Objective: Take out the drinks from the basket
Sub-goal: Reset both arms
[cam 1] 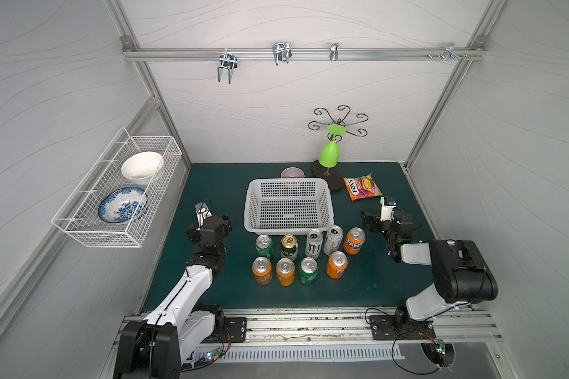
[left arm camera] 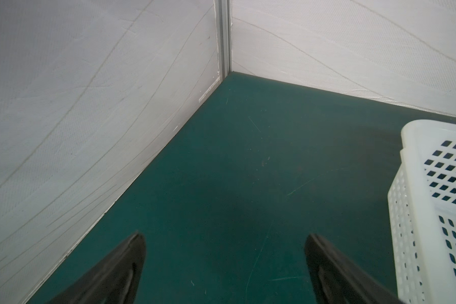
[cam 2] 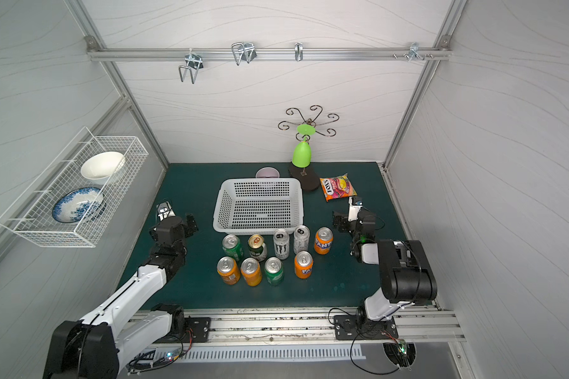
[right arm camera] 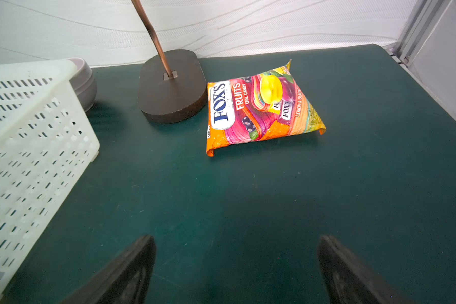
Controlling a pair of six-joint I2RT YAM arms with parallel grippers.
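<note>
Nine cans (cam 1: 308, 270) are being kept upright on the green bench (cam 1: 211, 183). They are standing in two rows just in front of the white basket (cam 1: 288, 182), all outside it. "FANTA" is being shown in blue letters on an orange can (cam 1: 354, 242) at the right end of the back row. Part of that word is being shown on a second orange can in the front row. A dark claw-shaped M is being shown on a tall silver can (cam 1: 314, 243). The writing on the other cans is too small to be read. A candy bag (right arm camera: 261, 108) is being left flat on the bench near the basket. "FOX'S", "FRUITS" and "OVAL CANDY" are being shown on it. The left gripper (left arm camera: 225, 237) is being held wide open over bare bench beside the basket, with nothing in it. The right gripper (right arm camera: 236, 238) is being held wide open too, with nothing in it, near the candy bag.
</note>
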